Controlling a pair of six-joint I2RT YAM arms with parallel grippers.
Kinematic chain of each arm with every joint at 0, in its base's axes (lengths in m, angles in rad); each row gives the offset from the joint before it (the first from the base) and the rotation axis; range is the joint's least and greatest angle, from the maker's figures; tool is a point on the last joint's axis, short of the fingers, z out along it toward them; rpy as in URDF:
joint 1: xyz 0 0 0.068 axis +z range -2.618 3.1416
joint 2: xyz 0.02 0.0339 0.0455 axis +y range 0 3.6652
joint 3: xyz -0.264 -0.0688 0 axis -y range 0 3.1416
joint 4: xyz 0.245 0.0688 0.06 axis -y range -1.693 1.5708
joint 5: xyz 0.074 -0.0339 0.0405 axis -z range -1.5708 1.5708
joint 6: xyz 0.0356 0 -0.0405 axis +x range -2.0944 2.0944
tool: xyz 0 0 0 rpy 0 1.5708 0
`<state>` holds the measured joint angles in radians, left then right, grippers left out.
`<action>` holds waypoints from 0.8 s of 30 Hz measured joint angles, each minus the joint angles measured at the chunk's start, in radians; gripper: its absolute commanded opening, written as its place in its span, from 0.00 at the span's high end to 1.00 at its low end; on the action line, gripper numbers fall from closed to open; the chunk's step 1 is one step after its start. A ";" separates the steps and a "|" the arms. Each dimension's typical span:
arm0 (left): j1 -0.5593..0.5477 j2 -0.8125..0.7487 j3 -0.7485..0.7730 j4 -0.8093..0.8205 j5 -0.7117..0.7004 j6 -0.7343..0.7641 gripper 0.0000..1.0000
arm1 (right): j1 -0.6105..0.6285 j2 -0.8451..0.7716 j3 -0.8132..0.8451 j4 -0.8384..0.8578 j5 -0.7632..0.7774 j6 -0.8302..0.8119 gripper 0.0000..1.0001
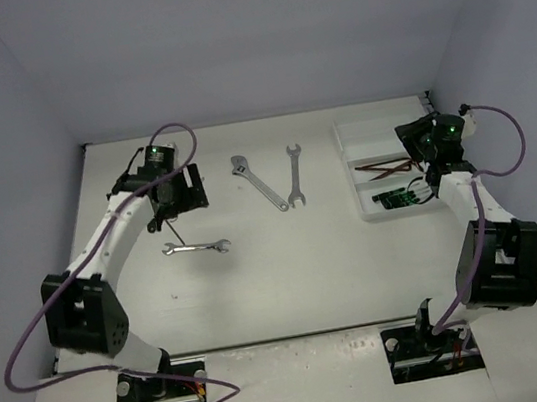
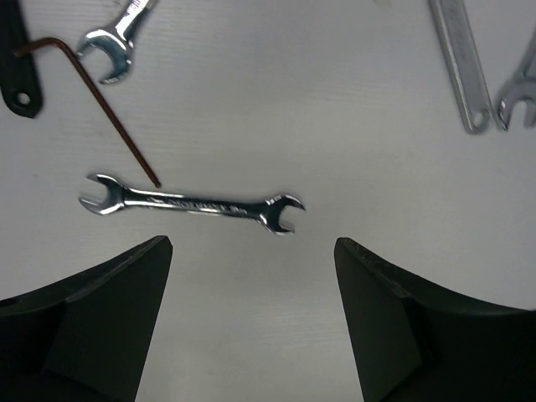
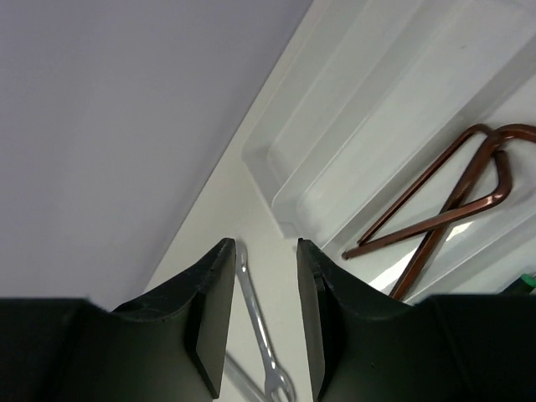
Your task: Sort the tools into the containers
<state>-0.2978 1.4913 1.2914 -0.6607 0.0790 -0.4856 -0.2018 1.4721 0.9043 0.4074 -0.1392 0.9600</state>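
Left gripper hangs over the white table, jaws spread wide and empty, pointed down at the small silver double open-end wrench lying flat just ahead of the fingertips. This reads as a pre-grasp line-up. The wrench lies along the closing line, so a wrist turn is probably needed to pinch across the shank. A loose thin dark brown L-shaped hex key ends just beside one wrench head; I cannot tell whether they touch, and it could get dragged in a grab. A second silver open-end wrench is cut off at the frame edge, beside a black object I can't identify. The silver adjustable wrench and the long silver open-end wrench lie mid-table, well apart from the tray, not yet sorted. The white three-compartment plastic tray sits at the right. Its middle compartment holds crossed dark brown hex keys, its near one holds black-and-green screwdrivers, and the far compartment shows nothing in the visible part, so it is likely meant for wrenches. Right gripper passes above the tray's end, jaws a narrow gap apart with nothing held. It is on the move, its jaws opening.
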 measured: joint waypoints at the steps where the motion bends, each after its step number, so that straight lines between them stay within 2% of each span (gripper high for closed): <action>1: 0.030 0.049 0.038 -0.010 -0.001 0.005 0.29 | 0.007 -0.018 0.000 -0.007 -0.025 -0.026 0.67; 5: 0.132 0.232 0.137 -0.008 -0.017 -0.009 0.41 | 0.051 -0.091 -0.013 -0.023 -0.098 -0.104 0.67; 8: 0.170 0.337 0.152 -0.020 -0.035 -0.044 0.54 | 0.080 -0.141 -0.054 -0.024 -0.139 -0.132 0.67; 10: 0.180 0.396 0.160 -0.026 -0.043 -0.066 0.59 | 0.088 -0.163 -0.087 -0.029 -0.159 -0.143 0.67; 15: 0.187 0.496 0.172 -0.023 -0.068 -0.094 0.62 | 0.094 -0.185 -0.161 -0.047 -0.187 -0.153 0.67; 24: 0.204 0.506 0.165 0.007 -0.105 -0.112 0.62 | 0.105 -0.199 -0.178 -0.060 -0.216 -0.155 0.67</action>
<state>-0.0937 1.9972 1.4559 -0.6540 -0.0258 -0.5976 -0.0971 1.2728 0.7261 0.3477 -0.3550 0.8051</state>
